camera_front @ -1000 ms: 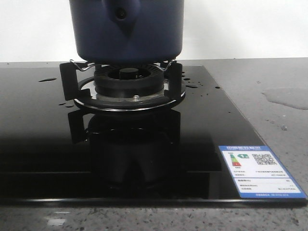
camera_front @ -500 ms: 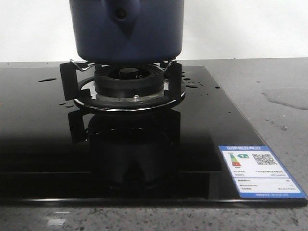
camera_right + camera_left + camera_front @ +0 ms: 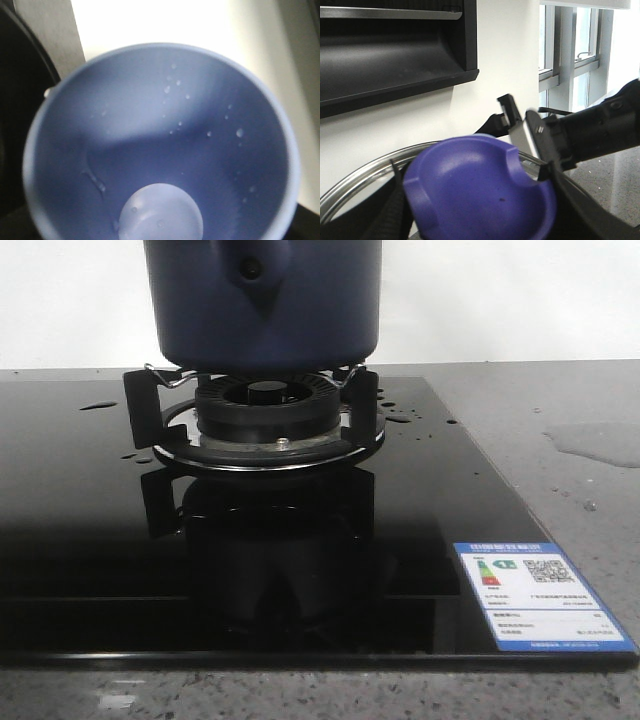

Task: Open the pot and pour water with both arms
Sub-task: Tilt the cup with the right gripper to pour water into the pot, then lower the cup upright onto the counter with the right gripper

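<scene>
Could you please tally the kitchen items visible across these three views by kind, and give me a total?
Pots: 1, dark navy pot
Lids: 1, steel-rimmed lid with a violet-blue knob
Cups: 1, pale blue cup
Burners: 1, burner
Stickers: 1, label sticker
Total: 5

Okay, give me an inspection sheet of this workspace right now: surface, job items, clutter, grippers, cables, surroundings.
Surface: black glass hob on a speckled counter; droplets and a puddle.
Job's things: navy pot on the burner stand; pale blue cup, only droplets inside; purple lid knob.
Clutter: energy label.
Grippers: fingers visible in the left wrist view.
Cables: nothing seen.
Surroundings: white wall, range hood, window.
</scene>
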